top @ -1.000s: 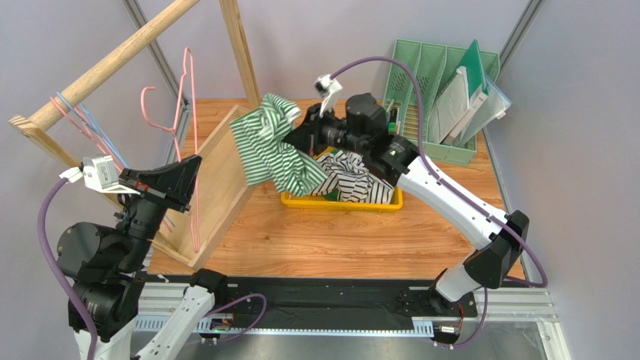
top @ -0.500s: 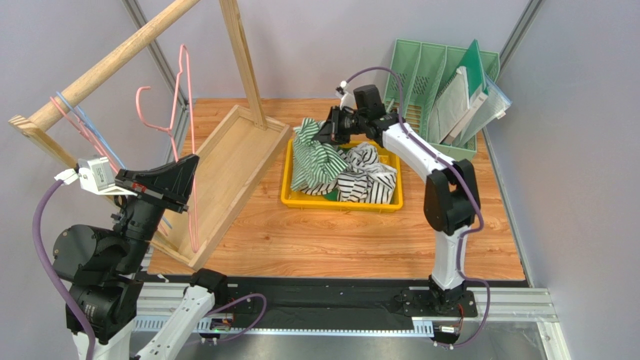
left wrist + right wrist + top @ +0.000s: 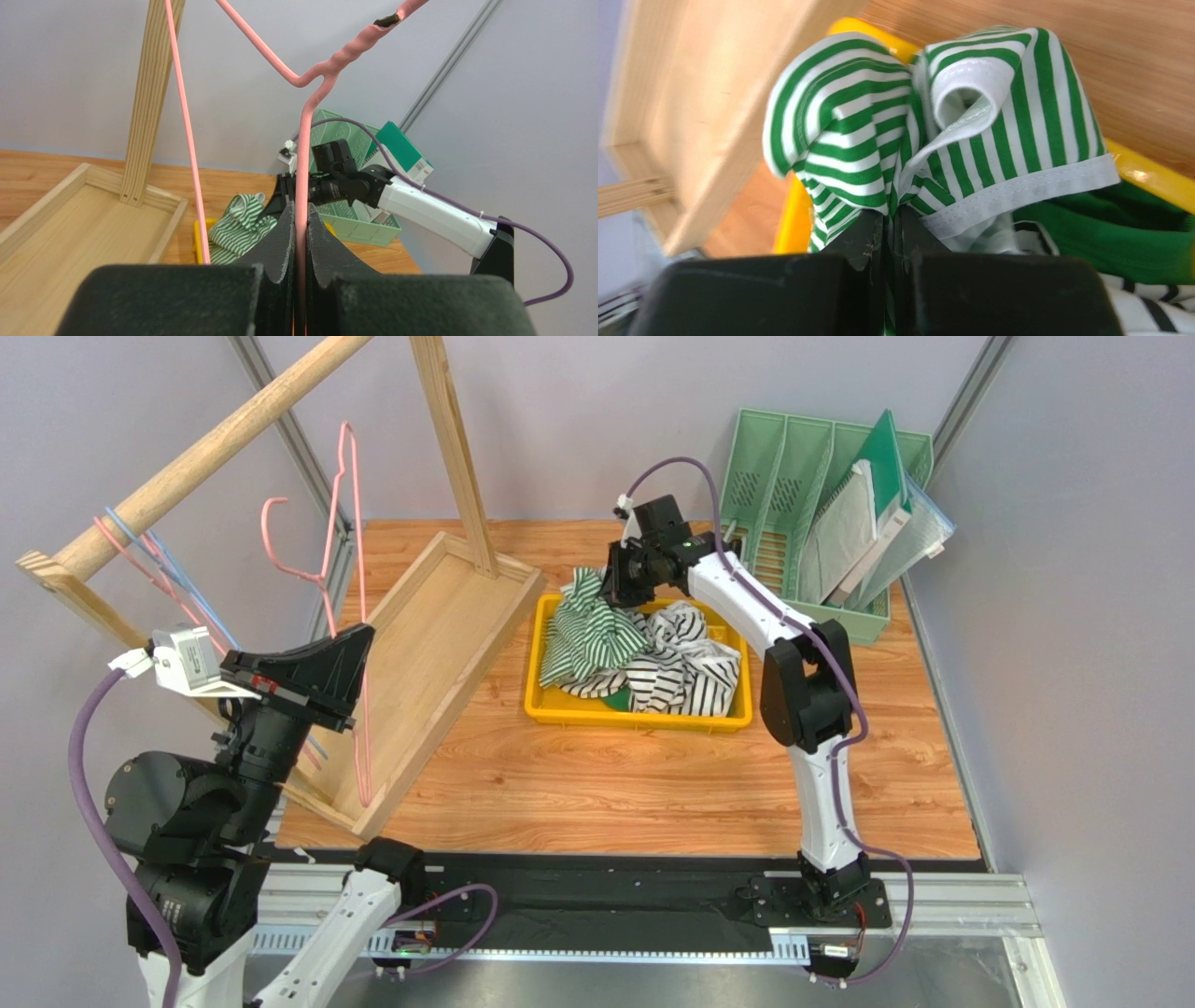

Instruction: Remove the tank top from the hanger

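Observation:
The green-and-white striped tank top [image 3: 586, 627] is off the hanger and lies bunched over the left part of the yellow bin [image 3: 550, 706]. My right gripper [image 3: 619, 585] is shut on a fold of it above the bin; the wrist view shows the striped cloth [image 3: 878, 140] pinched between the black fingers [image 3: 868, 234]. My left gripper [image 3: 351, 651] is shut on the bare pink hanger [image 3: 348, 532] and holds it upright at the left; the pink wire [image 3: 303, 175] runs up between the pads [image 3: 284, 234].
A wooden rack with a tray base [image 3: 421, 637] leans at the left, with more hangers [image 3: 147, 567] on its rail. The yellow bin also holds black-and-white striped clothes [image 3: 680, 672]. A green file organiser [image 3: 814, 504] stands at the back right.
My right gripper has carried the tank top right and down from beside the hanger into the yellow bin, and the arm has stretched out. The left gripper and hanger have hardly moved.

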Motion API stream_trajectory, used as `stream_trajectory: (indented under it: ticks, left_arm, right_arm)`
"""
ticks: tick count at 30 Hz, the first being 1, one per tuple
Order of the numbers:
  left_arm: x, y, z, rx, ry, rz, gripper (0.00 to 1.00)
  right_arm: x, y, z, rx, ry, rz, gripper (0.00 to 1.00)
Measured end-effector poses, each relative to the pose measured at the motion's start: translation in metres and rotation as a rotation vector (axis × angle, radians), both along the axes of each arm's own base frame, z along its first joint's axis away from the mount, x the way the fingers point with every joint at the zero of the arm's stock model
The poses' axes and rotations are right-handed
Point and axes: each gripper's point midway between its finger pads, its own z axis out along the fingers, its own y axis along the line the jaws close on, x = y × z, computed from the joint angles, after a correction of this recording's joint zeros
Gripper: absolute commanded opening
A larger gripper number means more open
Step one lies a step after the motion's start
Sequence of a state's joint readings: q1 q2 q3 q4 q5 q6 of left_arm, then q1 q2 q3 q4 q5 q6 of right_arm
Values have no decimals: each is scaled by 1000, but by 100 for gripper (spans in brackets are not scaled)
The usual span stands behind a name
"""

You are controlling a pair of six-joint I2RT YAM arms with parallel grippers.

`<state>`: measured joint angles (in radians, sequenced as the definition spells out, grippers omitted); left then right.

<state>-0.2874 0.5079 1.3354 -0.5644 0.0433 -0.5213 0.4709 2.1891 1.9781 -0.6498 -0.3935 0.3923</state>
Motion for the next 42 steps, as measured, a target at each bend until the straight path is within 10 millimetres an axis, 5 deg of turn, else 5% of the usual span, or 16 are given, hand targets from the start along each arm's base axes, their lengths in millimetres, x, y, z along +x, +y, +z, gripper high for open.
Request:
stream_trajectory:
  ticks: [7,10,13,17,28,36,42]
  left_arm:
    - [4,-1,-6,8,16,-1,0]
    - [5,-2,-8,10,20,-4,0]
    - [5,-3,-8,11,21,-8,0]
    - [6,-3,-8,11,23,-8,0]
    - [6,-4,-8,-5,29,-16,0]
    - [7,-6,-8,-40,47,-24,0]
    - [13,-2,-8,-109,80,5,0]
  right_arm:
    - [-9,-1,-73,-296,-72,64,0]
    - [-16,-1,-87,-360,-91,81,4]
    - [-15,-2,-89,-381,-111,82,13]
    - [-14,-6,-84,-390,-122,73,44]
    - [-42,-30,-17,-392,-135,36,71]
    - [-88,-51,47,-388,-239,18,78]
    - [-132,-40,81,-386,-352,58,80]
